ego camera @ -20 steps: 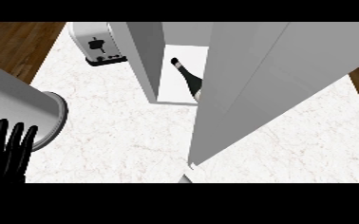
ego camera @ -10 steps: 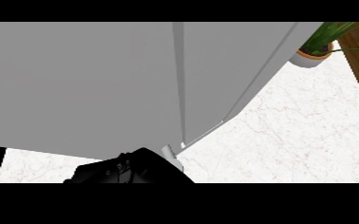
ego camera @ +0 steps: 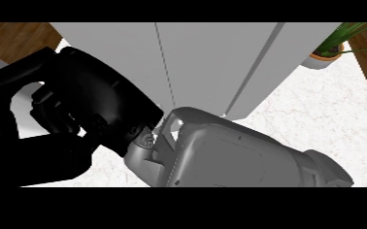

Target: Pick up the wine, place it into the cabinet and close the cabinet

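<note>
Although the task turned on the wine, no bottle showed anywhere in the head view, so where it lay could not be told; with both door faces presenting flat and shut-looking, a fair judgement was that it sat inside, out of sight. The cabinet (ego camera: pixel 208 63) filled the upper middle of the frame as a pale grey block, its 2 door panels meeting at a thin seam that ran down from the top centre toward the middle. Directly below that seam, at the cabinet's lower front edge, sat the grey forearm (ego camera: pixel 237 160), stretching from the lower right toward the centre. Its wrist joined a big black hand (ego camera: pixel 93 106) that spread across the left of the frame, very close to the camera and overlapping the left door panel. Which arm this was could not be told, nor whether its fingers were curled or straight. Only 1 hand showed. White marbled worktop (ego camera: pixel 308 111) lay to the right of the cabinet, with a potted plant (ego camera: pixel 331 48) at the upper right and wooden floor (ego camera: pixel 22 41) at the upper left.
</note>
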